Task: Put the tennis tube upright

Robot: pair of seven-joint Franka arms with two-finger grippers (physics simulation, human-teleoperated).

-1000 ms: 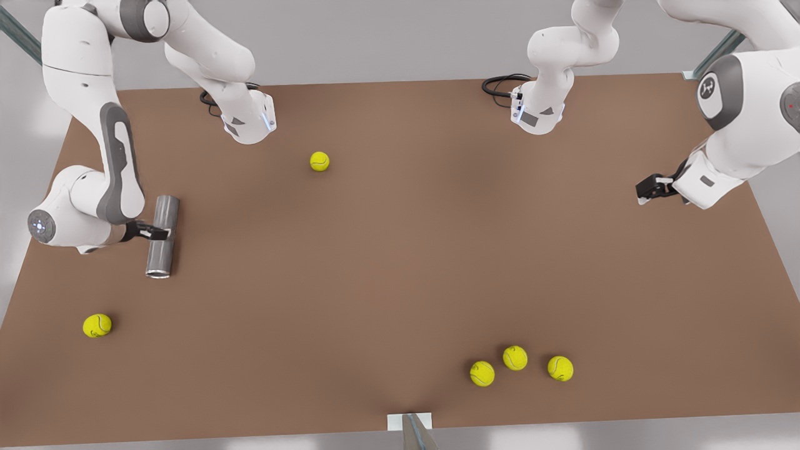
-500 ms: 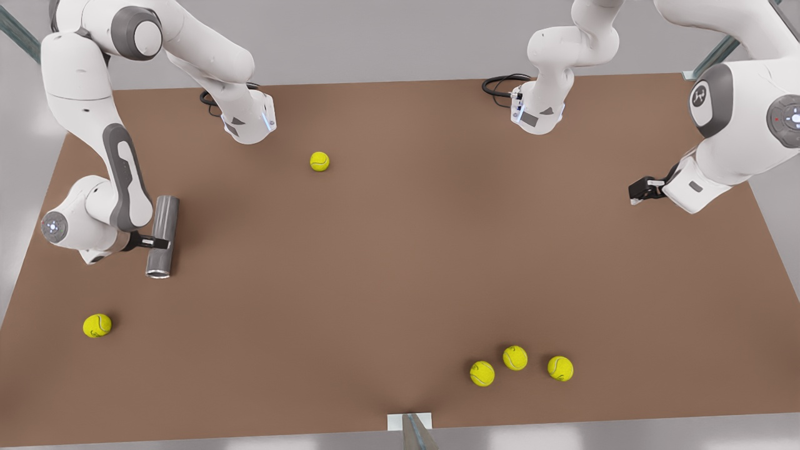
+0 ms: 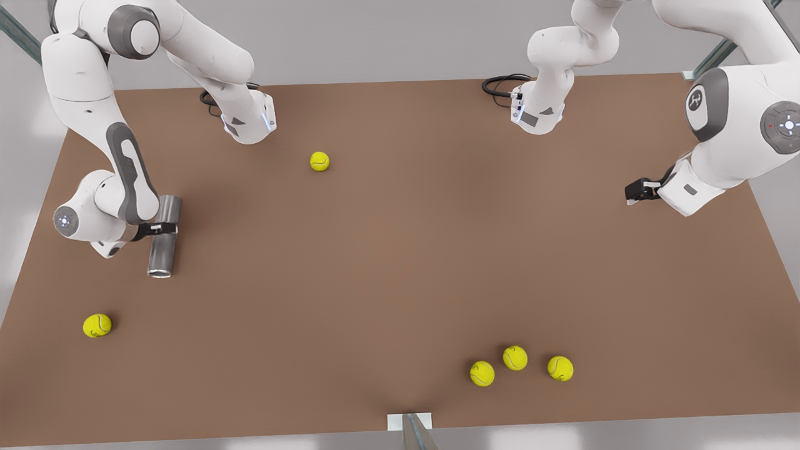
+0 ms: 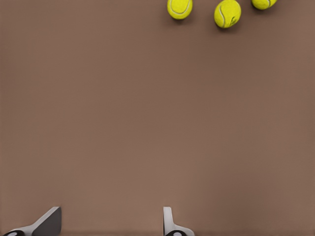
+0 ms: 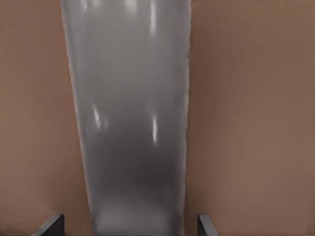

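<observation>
The tennis tube (image 3: 162,253) is a grey metallic cylinder lying flat near the table's edge at the front view's left, its silvery rim toward the near edge. My right gripper (image 3: 164,229) reaches across the tube's middle. In the right wrist view the tennis tube (image 5: 128,98) runs between the fingers (image 5: 51,225) with a small gap on each side, so my right gripper (image 5: 128,225) is open and straddles it. My left gripper (image 3: 634,190) hangs open above bare table at the front view's right; in its own view my left gripper (image 4: 110,223) holds nothing.
Several yellow-green tennis balls lie on the brown table (image 3: 400,250): one (image 3: 319,161) at the back, one (image 3: 97,325) near the tube's rim end, three (image 3: 515,357) at the front right. The left wrist view shows that trio (image 4: 227,13). Two arm bases (image 3: 250,119) stand at the back.
The right wrist has swung toward the front view's right, bringing its gripper farther over the tube, which shifted slightly. The left gripper drifted a little toward the front view's left.
</observation>
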